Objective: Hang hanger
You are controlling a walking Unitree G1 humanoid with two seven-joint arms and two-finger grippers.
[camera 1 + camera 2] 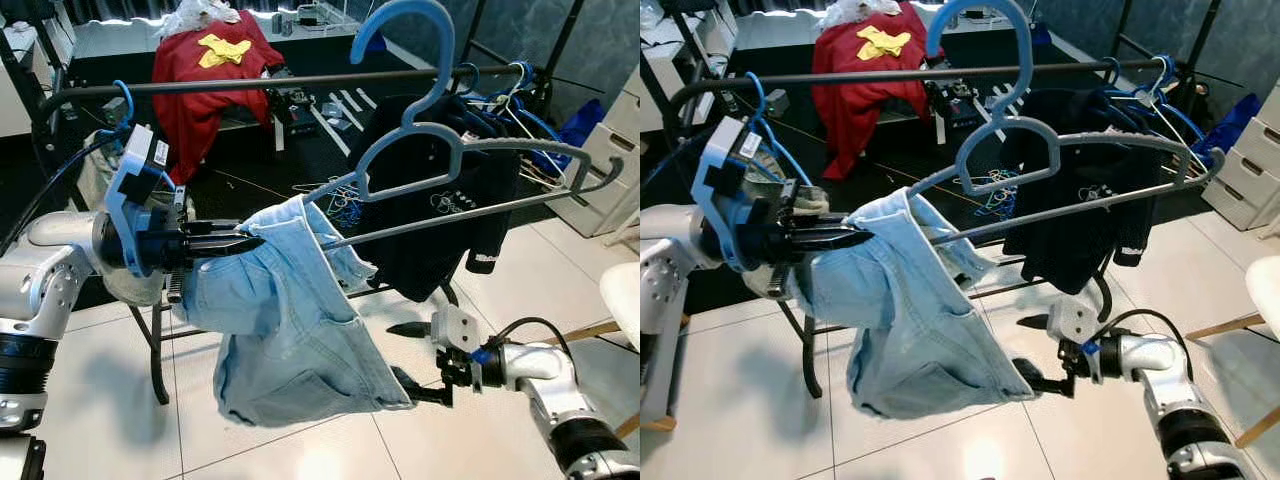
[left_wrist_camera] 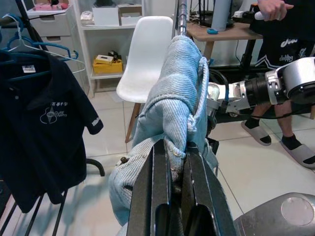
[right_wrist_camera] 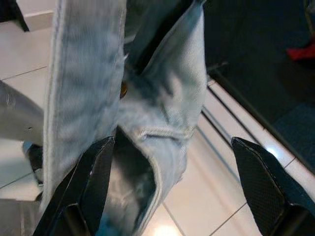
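Holding the grey hanger (image 1: 470, 150) up by its near end, with the left gripper (image 1: 240, 242) pressed together on the bunched denim shorts (image 1: 290, 330) draped over the hanger's lower bar. Pinching fabric and, as far as can be judged, the bar beneath it, seen close in the left wrist view where the black fingers (image 2: 162, 196) squeeze the folded denim. Hanging low and to the right, the right gripper (image 1: 415, 363) spread wide, one finger above and one tucked behind the shorts' lower corner, apparently not gripping.

Carrying stage not done: only one side of the shorts' waist on the hanger, hanger raised level with the clothes rack. Hooking stage not done: blue hook (image 1: 410, 50) standing above and just in front of the black rail (image 1: 300, 82), not yet over it. Dark shirt (image 1: 440, 220) and other blue hangers (image 1: 505, 90) already on the rail toward the right, so free space toward the middle. Left to do, by judgement: getting the other side of the waist onto the hanger, lifting the hook over the rail, lowering it on, then releasing.
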